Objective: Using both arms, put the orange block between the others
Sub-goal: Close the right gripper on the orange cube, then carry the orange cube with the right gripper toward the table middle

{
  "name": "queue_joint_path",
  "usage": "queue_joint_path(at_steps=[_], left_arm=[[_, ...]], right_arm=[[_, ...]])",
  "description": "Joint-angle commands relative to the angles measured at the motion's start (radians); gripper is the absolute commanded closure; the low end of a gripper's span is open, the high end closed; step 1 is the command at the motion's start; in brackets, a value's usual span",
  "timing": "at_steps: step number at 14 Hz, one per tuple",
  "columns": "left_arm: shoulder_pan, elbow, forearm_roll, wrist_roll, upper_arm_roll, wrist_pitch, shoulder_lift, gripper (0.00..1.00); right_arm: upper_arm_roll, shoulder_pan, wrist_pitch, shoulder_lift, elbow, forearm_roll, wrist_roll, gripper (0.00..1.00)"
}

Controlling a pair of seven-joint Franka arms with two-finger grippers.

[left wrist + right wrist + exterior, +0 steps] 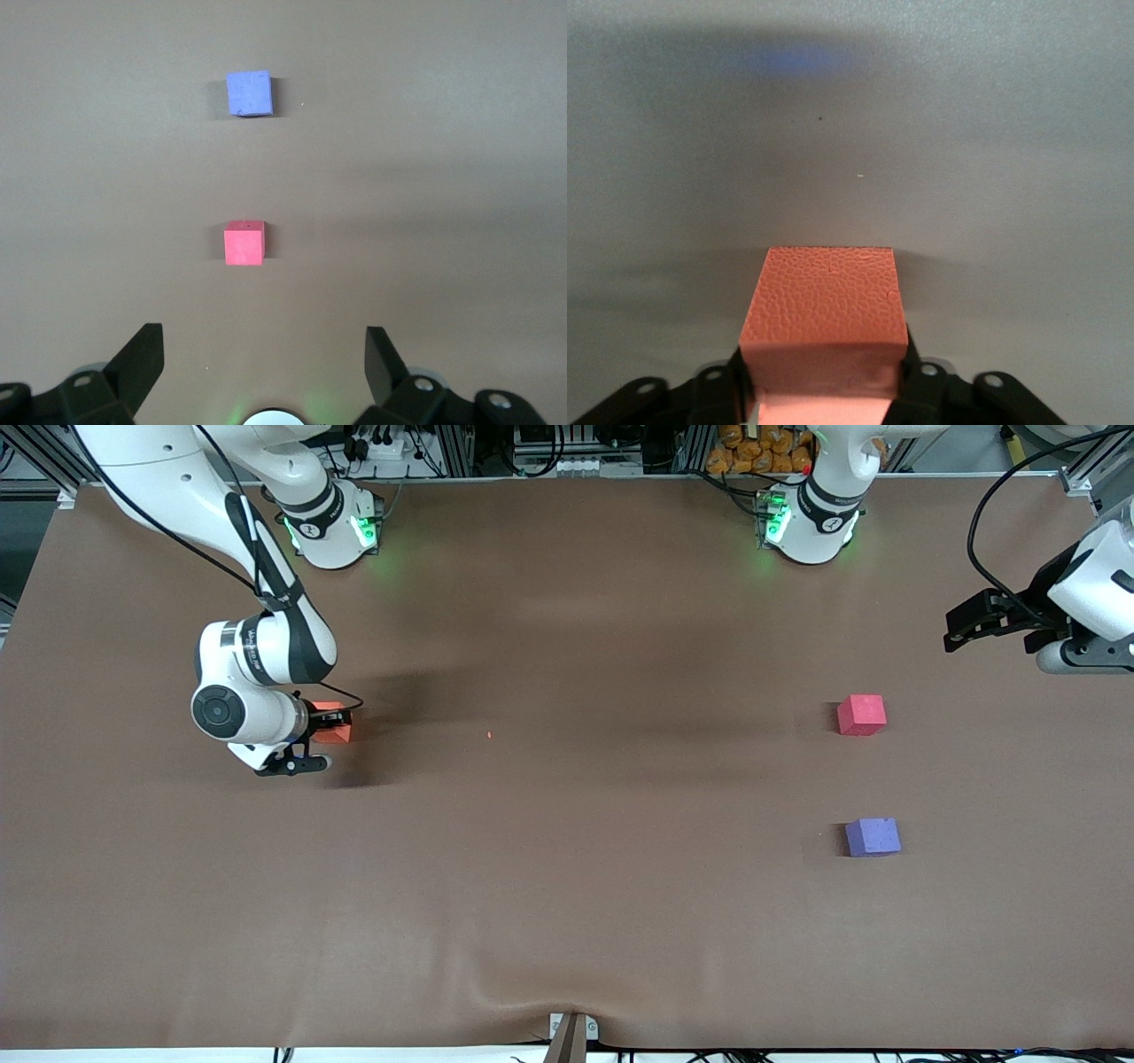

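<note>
The orange block rests on the brown table toward the right arm's end. My right gripper is down at it, and one black finger presses each side of the block. The pinkish-red cube and the purple cube stand apart toward the left arm's end, the purple one nearer the front camera. My left gripper hangs open and empty above the table's edge at the left arm's end and waits, well away from the pinkish-red cube.
A brown cloth covers the whole table. A tiny orange speck lies near the middle. The two arm bases stand along the edge farthest from the front camera. A small bracket sits at the nearest edge.
</note>
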Motion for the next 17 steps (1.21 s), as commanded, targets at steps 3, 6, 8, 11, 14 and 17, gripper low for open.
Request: queue_joint_path(at_steps=[3,6,8,11,14,17], left_arm=[[0.011,-0.005,0.004,0.018,-0.004,0.006,-0.006,0.00],[0.014,0.000,0.001,0.018,-0.004,0.014,-0.006,0.00],[0.014,-0.002,0.002,0.018,-0.004,0.014,-0.012,0.00],[0.017,0.001,0.002,0.018,-0.003,0.011,-0.024,0.00],[0.021,0.003,0.002,0.020,-0.003,0.008,-0.031,0.00],[0.022,0.006,0.002,0.020,-0.004,0.011,-0.028,0.00]], right_arm=[[0.021,-0.015,-0.004,-0.027,0.006,0.049,0.001,0.79],[0.082,-0.009,-0.096,-0.020,0.175,0.053,0.004,0.83],[0.118,0.003,-0.198,0.023,0.342,0.074,0.012,0.84],[0.118,0.049,-0.326,0.114,0.548,0.212,0.028,0.84],[0.118,0.150,-0.319,0.173,0.638,0.272,0.180,0.84],[0.118,0.280,-0.285,0.248,0.723,0.269,0.327,0.84]])
